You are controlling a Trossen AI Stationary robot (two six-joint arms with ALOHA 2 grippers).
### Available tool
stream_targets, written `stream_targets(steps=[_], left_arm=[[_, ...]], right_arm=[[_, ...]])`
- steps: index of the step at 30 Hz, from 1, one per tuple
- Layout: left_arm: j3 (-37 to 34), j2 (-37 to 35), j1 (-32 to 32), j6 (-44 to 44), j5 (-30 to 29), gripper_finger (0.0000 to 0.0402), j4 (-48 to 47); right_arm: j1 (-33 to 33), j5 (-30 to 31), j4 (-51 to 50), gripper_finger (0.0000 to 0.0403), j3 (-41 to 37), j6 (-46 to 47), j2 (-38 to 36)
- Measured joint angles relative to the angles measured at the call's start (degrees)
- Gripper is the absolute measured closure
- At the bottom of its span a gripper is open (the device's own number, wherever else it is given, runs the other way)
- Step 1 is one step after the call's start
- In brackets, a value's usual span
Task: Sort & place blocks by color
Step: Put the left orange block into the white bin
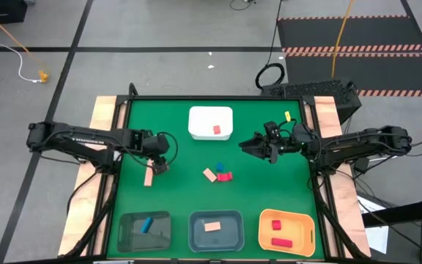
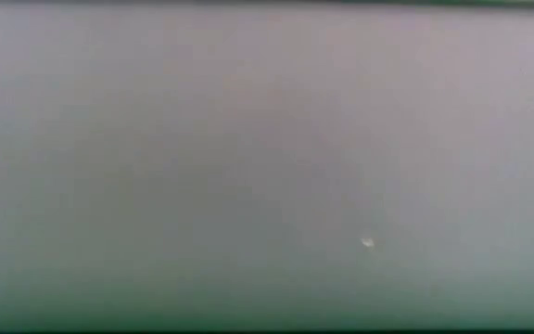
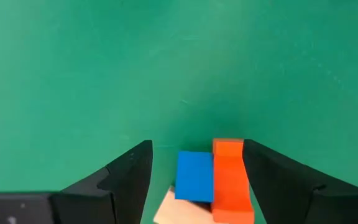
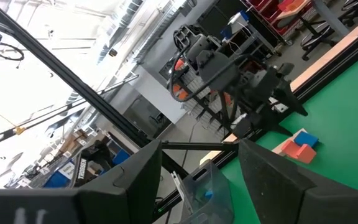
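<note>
In the left wrist view, a blue block [image 3: 194, 176], a red block [image 3: 232, 180] and a tan block [image 3: 179, 211] lie together on the green mat between the open fingers of my left gripper [image 3: 194, 186]. Whether the red block touches a finger cannot be told. In the high view my left gripper [image 1: 160, 165] is at the mat's left, beside a tan block [image 1: 149, 177]. A tan block [image 1: 209, 174], a blue block [image 1: 219, 168] and a red block [image 1: 225, 177] lie mid-mat. My right gripper [image 1: 251, 147] is open, off the mat, right of centre.
A white tray [image 1: 200, 117] at the far side holds one red block [image 1: 217, 130]. Along the near edge stand a clear bin [image 1: 127, 231] with a blue block, a grey bin [image 1: 196, 235] with a tan block and an orange bin [image 1: 306, 238] with red blocks. The low view shows only grey blur.
</note>
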Motion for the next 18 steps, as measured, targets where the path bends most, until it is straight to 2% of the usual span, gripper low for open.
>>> stream_targets(steps=[11, 18], left_arm=[[0.00, 4.89, -4.63, -5.93, 0.46, 0.0151, 2.01], [0.00, 9.10, -6.02, -6.47, 0.50, 0.0151, 4.77]], right_arm=[[0.00, 0.00, -0.02, 0.0197, 0.00, 0.00, 0.00], [0.00, 0.00, -0.07, 0.0197, 0.00, 0.00, 0.00]])
